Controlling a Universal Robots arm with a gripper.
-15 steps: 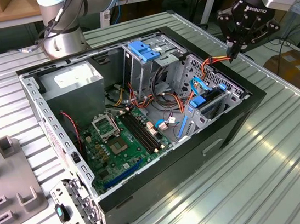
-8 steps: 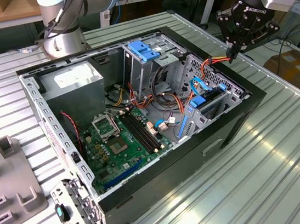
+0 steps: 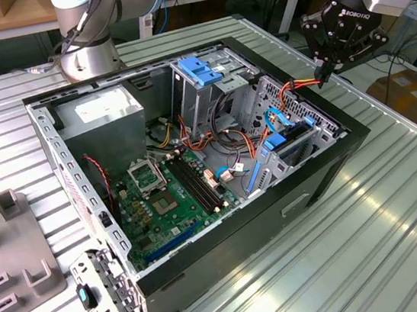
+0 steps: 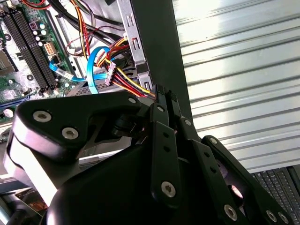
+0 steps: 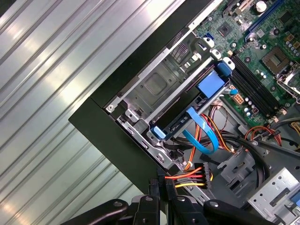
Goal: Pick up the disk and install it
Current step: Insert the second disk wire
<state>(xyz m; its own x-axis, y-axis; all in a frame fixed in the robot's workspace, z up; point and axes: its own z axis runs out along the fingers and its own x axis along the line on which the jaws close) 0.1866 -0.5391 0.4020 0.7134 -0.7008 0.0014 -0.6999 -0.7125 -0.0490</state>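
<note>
1. Gripper [image 3: 326,71] hovers above the computer case's [image 3: 325,167] rim at about 2 o'clock in the exterior view, fingers nearly closed, holding a power cable
2. Disk [image 5: 185,119] sits in the case's drive cage, blue tabs showing, beside loose cables [image 5: 197,176]
3. Judged step: seating it; any push must avoid the cables
</note>
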